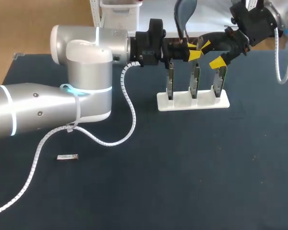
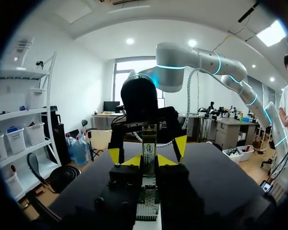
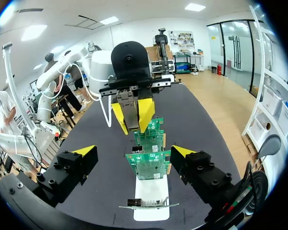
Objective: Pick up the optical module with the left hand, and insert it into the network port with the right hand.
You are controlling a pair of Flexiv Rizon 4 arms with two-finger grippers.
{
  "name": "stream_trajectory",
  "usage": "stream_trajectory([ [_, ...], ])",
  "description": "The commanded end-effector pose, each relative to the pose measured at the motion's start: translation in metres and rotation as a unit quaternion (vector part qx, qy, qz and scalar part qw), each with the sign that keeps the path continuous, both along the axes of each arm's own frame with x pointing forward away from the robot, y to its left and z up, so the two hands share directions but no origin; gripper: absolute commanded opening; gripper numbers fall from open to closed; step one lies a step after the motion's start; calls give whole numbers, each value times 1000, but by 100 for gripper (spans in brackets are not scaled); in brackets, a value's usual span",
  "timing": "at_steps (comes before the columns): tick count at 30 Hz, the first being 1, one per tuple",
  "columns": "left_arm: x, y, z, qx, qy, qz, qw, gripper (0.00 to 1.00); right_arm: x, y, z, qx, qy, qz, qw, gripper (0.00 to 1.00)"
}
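Observation:
My left gripper (image 1: 194,53) hovers above the middle network card (image 1: 195,81) of three standing upright in a white holder (image 1: 221,103). It is shut on the optical module (image 2: 149,149), a slim silver piece with a label that shows between its yellow tips (image 2: 134,161). In the right wrist view the same module (image 3: 133,114) points down toward the cards (image 3: 148,163). My right gripper (image 1: 211,53) faces the left one just beyond it, open wide, its fingers (image 3: 86,151) standing either side of the cards with nothing between them.
A second small silver module (image 1: 67,157) lies on the dark table at the front left. My left arm (image 1: 86,86) and its white coiled cable (image 1: 129,105) stretch across the table's left half. The white holder (image 3: 151,194) stands below my right gripper.

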State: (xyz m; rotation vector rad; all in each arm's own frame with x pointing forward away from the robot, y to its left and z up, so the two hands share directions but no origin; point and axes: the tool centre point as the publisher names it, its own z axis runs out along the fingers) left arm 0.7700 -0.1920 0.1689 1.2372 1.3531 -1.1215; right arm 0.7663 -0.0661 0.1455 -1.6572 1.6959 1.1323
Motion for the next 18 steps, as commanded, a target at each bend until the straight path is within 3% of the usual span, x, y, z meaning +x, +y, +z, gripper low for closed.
stream_trajectory([
  [1,-2,0,-1,0,3,2,1000,0,-1,0,0,0,-1,-1,1000,100],
  [18,-5,0,-5,5,26,9,1000,0,-1,0,0,0,-1,-1,1000,100],
])
